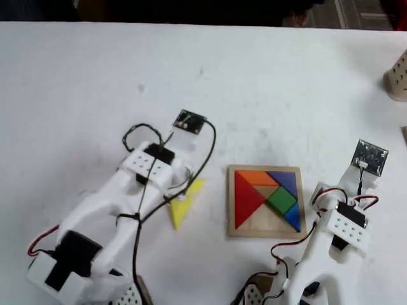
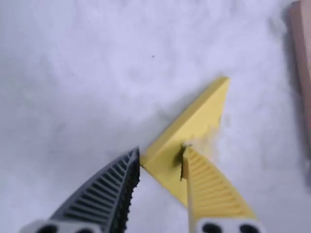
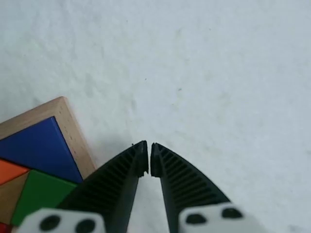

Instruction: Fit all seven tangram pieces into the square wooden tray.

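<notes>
The yellow triangle point(image 1: 183, 204) lies flat on the white table, a little left of the square wooden tray point(image 1: 230, 203). My left gripper point(image 2: 160, 151) stands open over one corner of the yellow triangle point(image 2: 194, 124); the grey finger point(image 2: 114, 189) is beside that corner and the yellow finger point(image 2: 209, 189) is above the piece. The tray holds red, orange, purple, green and blue pieces, with bare wood along its near side. My right gripper point(image 3: 148, 158) is shut with nothing in it, just above the table beside the tray's corner point(image 3: 73, 133).
A beige perforated object point(image 1: 397, 76) stands at the far right edge. The tray's wooden rim point(image 2: 302, 73) lies close to the left gripper. Both arm bases and their cables point(image 1: 137, 222) occupy the near side. White table stretches open behind the tray.
</notes>
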